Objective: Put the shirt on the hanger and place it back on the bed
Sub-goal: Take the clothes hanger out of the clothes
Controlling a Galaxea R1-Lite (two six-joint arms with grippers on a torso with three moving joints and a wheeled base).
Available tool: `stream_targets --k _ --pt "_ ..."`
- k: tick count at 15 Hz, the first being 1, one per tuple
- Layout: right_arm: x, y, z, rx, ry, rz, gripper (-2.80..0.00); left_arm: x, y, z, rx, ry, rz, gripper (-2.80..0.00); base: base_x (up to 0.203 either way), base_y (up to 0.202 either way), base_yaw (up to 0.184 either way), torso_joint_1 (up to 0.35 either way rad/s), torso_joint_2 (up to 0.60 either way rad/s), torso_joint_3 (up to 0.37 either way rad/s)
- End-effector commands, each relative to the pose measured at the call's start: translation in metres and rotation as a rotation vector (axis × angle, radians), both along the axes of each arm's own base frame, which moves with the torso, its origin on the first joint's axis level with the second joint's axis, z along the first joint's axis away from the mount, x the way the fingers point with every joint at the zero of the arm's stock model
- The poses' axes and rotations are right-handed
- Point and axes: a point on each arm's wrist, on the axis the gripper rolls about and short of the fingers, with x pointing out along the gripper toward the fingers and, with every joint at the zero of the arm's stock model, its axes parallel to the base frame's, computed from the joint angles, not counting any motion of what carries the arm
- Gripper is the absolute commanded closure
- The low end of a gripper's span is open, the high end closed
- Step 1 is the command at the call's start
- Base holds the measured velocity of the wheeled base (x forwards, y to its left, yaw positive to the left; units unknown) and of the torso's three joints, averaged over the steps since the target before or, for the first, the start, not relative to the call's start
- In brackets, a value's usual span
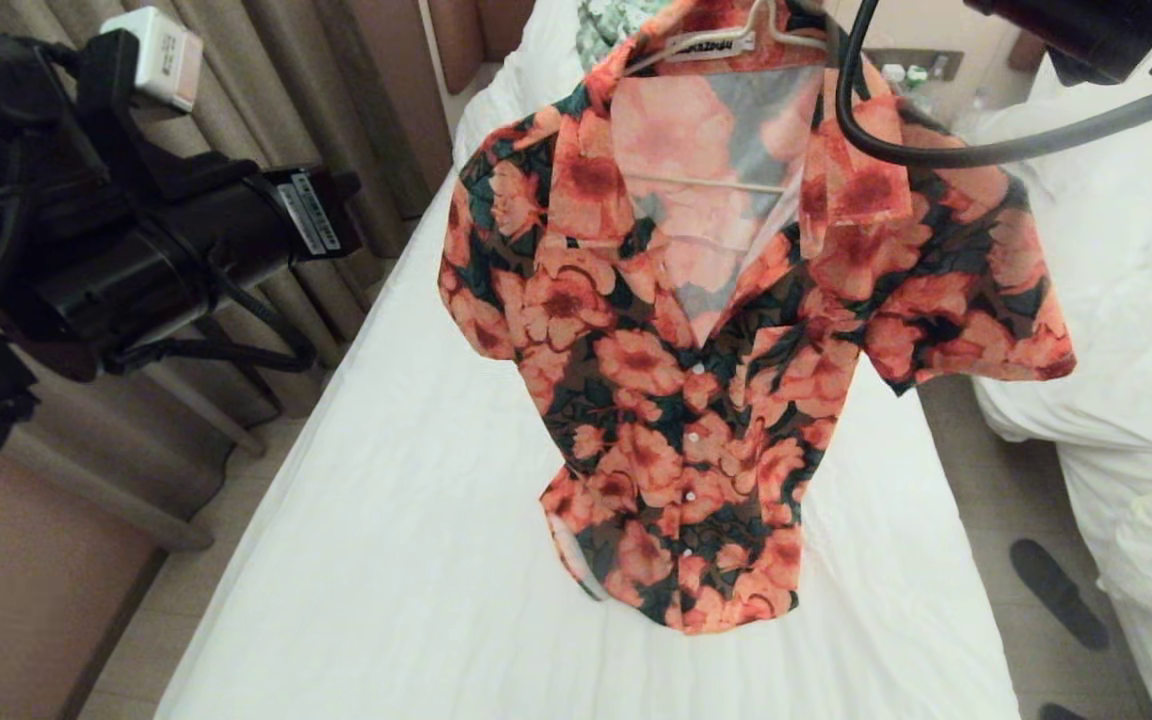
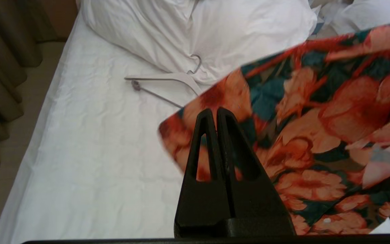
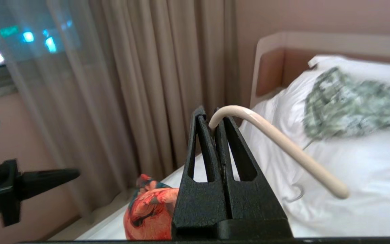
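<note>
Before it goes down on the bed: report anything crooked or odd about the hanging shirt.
The shirt hangs from the hanger, whose hook the right gripper pinches. It sits lopsided: one sleeve juts out stiffly sideways and the hem bunches on the bed. The left gripper is shut and empty.

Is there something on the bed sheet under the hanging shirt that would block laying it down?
Nothing visible blocks it. The sheet of the bed below the shirt looks bare. A second hanger and a green-patterned garment lie farther up by the pillow.
</note>
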Motion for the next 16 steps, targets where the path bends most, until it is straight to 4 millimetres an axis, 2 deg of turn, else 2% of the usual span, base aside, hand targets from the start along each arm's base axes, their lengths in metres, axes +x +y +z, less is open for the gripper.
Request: stream_targets --k 1,8,16 --pt "0.002 -0.001 -0.001 -0.007 -0.012 0.013 0.0 0.0 0.001 0.002 -0.001 -0.008 0.001 0.0 0.0 0.0 0.0 0.0 0.0 0.0" --pt "-0.002 -0.009 0.009 0.022 -0.069 0.043 0.0 -0.003 0.001 0.001 0.002 -0.006 -0.019 0.0 0.0 0.0 0.0 0.0 0.0 0.0" --pt "-0.001 -0.01 0.008 0.025 -0.062 0.048 0.0 -0.003 0.002 -0.001 0.002 -0.004 -0.022 0.0 0.0 0.0 0.0 0.0 0.0 0.0"
